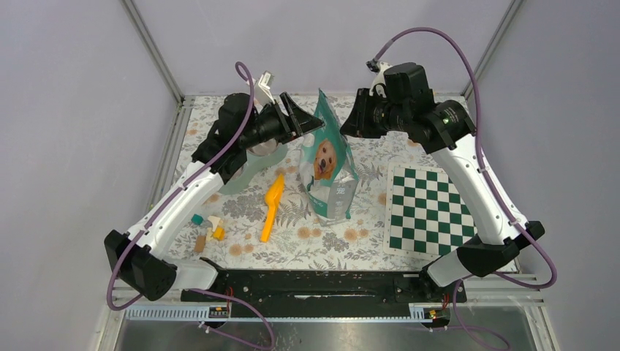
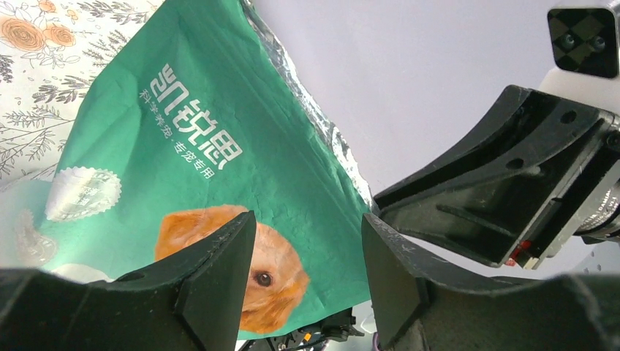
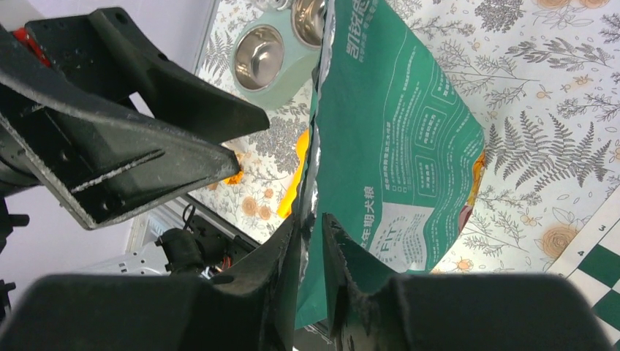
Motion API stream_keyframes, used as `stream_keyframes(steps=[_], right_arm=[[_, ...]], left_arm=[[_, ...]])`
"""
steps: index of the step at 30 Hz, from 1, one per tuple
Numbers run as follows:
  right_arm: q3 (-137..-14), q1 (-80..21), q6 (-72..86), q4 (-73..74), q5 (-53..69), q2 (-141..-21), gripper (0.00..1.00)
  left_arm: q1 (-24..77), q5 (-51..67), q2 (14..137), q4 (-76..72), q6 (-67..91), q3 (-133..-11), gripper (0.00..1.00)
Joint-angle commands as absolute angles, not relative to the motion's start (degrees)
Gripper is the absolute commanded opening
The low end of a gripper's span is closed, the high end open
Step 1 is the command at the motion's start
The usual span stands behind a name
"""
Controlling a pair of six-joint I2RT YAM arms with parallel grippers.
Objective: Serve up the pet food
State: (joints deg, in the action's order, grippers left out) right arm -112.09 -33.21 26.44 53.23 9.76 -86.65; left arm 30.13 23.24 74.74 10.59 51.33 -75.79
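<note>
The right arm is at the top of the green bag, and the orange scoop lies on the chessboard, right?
Not quite: the orange scoop lies on the floral tablecloth, left of the green bag; the chessboard sits to the bag's right. The top view shows it. The right gripper is at the bag's top.

obstacle: food bag [image 1: 330,157] (upright) mid-table | gap: between it and scoop [image 1: 272,207]

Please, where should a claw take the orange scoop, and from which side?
Probably its narrow handle, the end nearer the arm bases, from straight above, jaws across it: the orange scoop lies flat on the table, and its bowl end looks wider.
</note>
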Motion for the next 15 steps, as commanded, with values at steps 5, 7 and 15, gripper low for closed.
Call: stream_keyframes(steps=[5, 7, 15], right_arm=[[-112.4, -33.1, 23.9, 57.5, 13.6, -85.1, 0.24], [-112.2, -33.1, 23.7, 57.9, 13.5, -84.9, 0.25], [-110.6, -33.7, 23.4, 58.0, 14.0, -84.4, 0.26]], left_arm=[[30.6, 24.1, 75.5, 6.8, 52.4, -78.8, 0.56], [30.6, 24.1, 75.5, 6.7, 52.4, -78.9, 0.56], [30.9, 24.7, 76.0, 6.4, 54.0, -79.2, 0.58]])
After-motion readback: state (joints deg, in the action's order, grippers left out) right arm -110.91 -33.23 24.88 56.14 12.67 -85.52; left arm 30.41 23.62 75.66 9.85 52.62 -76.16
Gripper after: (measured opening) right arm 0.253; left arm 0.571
